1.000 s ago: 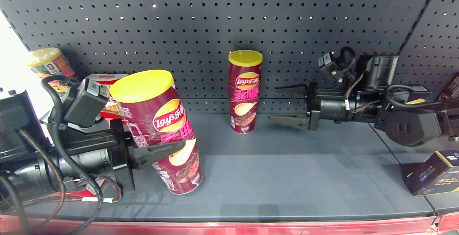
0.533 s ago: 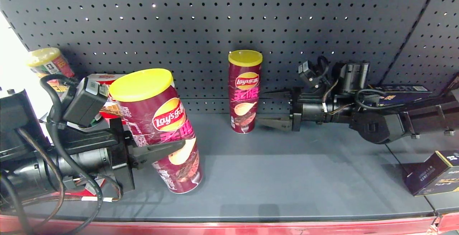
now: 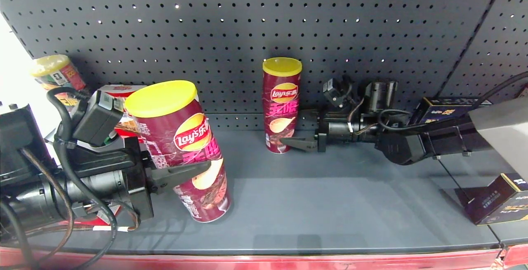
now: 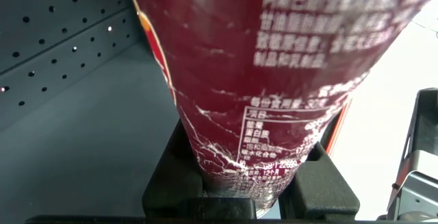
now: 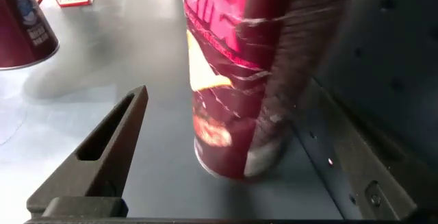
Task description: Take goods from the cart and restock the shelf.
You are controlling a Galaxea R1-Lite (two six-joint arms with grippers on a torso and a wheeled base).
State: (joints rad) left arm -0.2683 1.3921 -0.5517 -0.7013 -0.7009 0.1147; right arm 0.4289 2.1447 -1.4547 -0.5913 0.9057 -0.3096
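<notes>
While tilted — near can (image 3: 181,146) snug inside left hand (image 3: 197,159).

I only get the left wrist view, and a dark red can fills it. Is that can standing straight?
Observer: No. The can is tilted, its yellow lid leaning to the robot's left.
Operator: Are there more like it?
Observer: Yes, a second can stands upright at the back of the shelf.
Operator: Where's the other arm?
Observer: The right gripper is open, its fingers on either side of the second can's lower part.
</notes>
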